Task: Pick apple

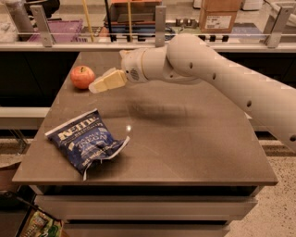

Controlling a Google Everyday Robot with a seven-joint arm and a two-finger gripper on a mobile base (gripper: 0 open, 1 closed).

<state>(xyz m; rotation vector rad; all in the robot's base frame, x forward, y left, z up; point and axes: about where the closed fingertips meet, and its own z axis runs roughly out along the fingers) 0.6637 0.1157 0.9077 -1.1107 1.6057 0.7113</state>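
Note:
A small red apple (82,76) with a yellowish blush stands on the far left part of the brown table (185,139). My gripper (98,85) is cream-coloured and reaches in from the right on a white arm (208,65). It hovers just above the table, with its tip close to the right of the apple and a little nearer the front. I see no contact between them. The gripper holds nothing that I can see.
A crumpled blue chip bag (88,141) lies on the front left of the table. Behind the table runs a rail with metal posts (160,21), and beyond it shelves with a cardboard box (217,14).

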